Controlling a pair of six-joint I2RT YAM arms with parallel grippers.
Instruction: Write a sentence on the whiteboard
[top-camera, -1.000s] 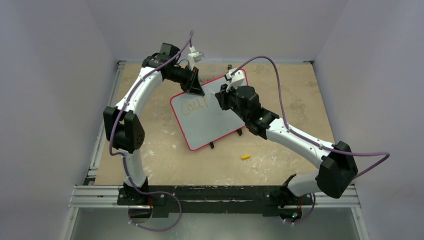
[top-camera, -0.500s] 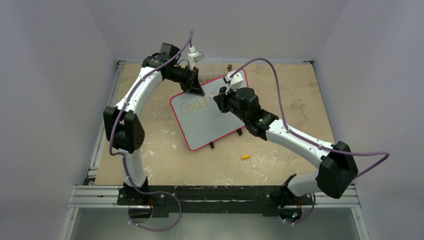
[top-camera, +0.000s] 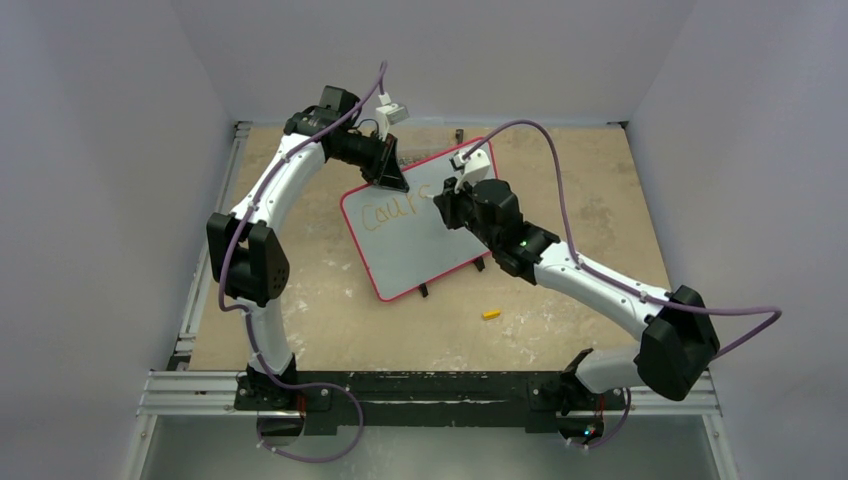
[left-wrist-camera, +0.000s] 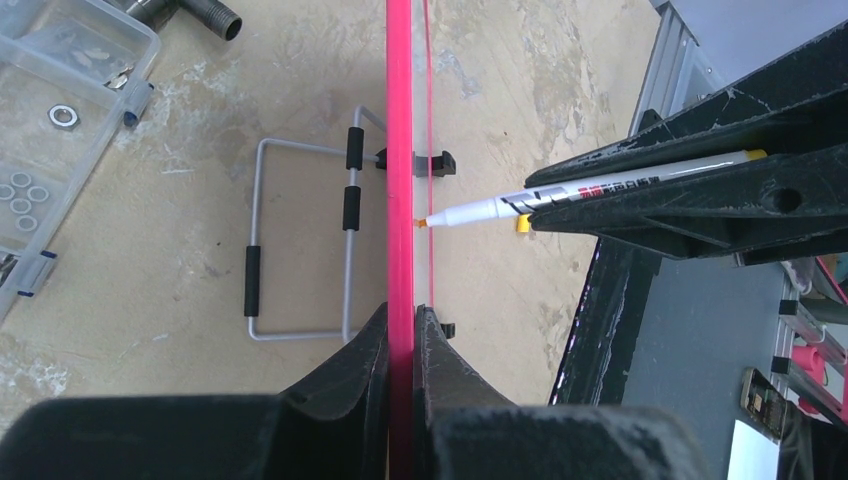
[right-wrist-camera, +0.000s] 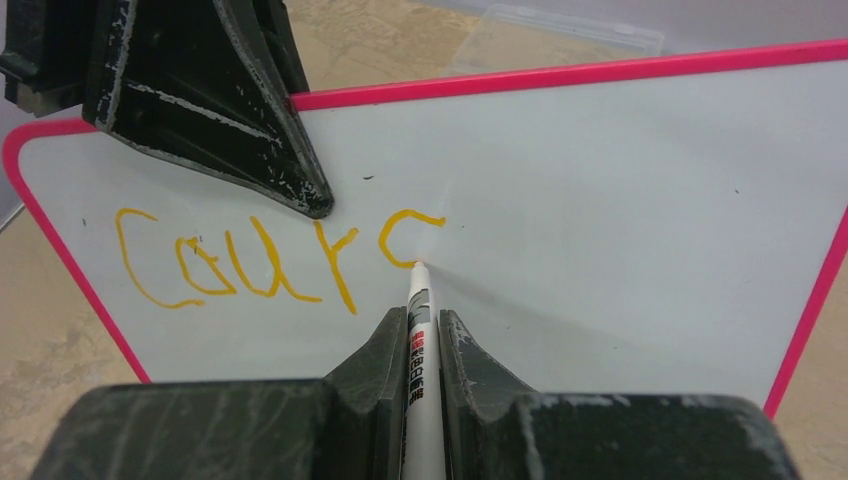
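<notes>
The flat red-rimmed whiteboard (top-camera: 415, 245) stands on the sandy wooden table (top-camera: 570, 190), a bent wire stand (left-wrist-camera: 300, 240) behind it, with the left gripper (top-camera: 393, 181) clamped on its top-left edge. The right gripper (right-wrist-camera: 419, 318) holds a white marker (left-wrist-camera: 480, 209), whose tip touches the right end of the orange handwritten lettering (right-wrist-camera: 250, 265) — a small yellow cap (top-camera: 491, 314) lies in front.

The table (top-camera: 580, 190) is a tan, scuffed board with pale smears, edged by metal rails (top-camera: 430, 383) on its left and near sides. A small yellow piece (top-camera: 491, 314) lies toward the near edge. The whiteboard (top-camera: 410, 250) stands at the middle, a wire stand (left-wrist-camera: 352, 208) behind it. On its far side sit a clear plastic box (left-wrist-camera: 60, 100) holding nuts and washers and a metal pipe fitting (left-wrist-camera: 195, 12).
</notes>
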